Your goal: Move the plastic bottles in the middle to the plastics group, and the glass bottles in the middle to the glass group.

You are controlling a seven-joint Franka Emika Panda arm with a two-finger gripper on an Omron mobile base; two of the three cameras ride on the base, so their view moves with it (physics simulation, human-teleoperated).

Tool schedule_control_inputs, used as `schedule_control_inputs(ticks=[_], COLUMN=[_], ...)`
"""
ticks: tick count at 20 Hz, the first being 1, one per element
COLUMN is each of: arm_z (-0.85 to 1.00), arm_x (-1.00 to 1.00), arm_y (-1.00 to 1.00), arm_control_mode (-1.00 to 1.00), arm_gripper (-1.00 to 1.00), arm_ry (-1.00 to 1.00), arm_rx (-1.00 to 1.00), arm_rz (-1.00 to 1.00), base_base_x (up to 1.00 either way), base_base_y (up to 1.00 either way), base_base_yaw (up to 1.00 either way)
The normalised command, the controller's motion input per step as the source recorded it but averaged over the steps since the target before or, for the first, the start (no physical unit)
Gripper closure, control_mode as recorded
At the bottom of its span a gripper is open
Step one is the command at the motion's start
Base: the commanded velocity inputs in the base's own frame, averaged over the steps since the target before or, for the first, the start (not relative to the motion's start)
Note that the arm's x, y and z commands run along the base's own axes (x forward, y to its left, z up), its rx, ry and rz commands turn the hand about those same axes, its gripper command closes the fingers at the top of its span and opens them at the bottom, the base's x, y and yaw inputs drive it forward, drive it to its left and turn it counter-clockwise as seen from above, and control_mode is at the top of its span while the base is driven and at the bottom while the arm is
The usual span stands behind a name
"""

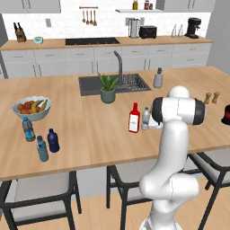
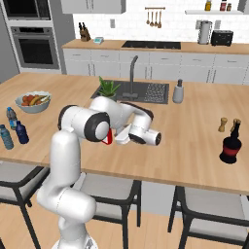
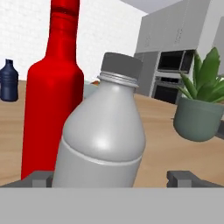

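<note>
The clear greyish plastic bottle with a dark grey cap is framed between the wide-open tool; closing is called for next, it seems.

The white arm rises from its base, elbow bent, forearm reaching low and level over the surface. The pincer stands wide open, fingertips apart.

red bottle, white label | grey bottle, grey cap | navy bottle | green plant
</note>
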Motion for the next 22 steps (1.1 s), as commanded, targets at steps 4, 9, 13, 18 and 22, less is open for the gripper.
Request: schedule_control_inputs(ticks=[4, 9, 13, 18, 22], arm_z=[-0.08, -0.01, 0.06, 0.30, 0.25], arm_x=[0.00, 0.00, -0.05, -0.49, -0.85], arm_y=[0.05, -0.05, -0.11, -0.12, -0.02], arm_control_mode=[-1.00, -1.00, -1.00, -1.00, -1.00], arm_gripper=[-1.00, 1.00, 1.00, 1.00, 1.00], arm_ry=[0.00, 0.00, 0.00, 0.00, 0.00], arm_rx=[0.00, 0.00, 0.00, 0.00, 0.00], arm_rz=[0.00, 0.00, 0.00, 0.00, 0.00], base_base_x=[0.00, 0.00, 0.00, 0.00, 0.00], base_base_y=[0.00, 0.00, 0.00, 0.00, 0.00], base_base_yaw=[0.00, 0.00, 0.00, 0.00, 0.00])
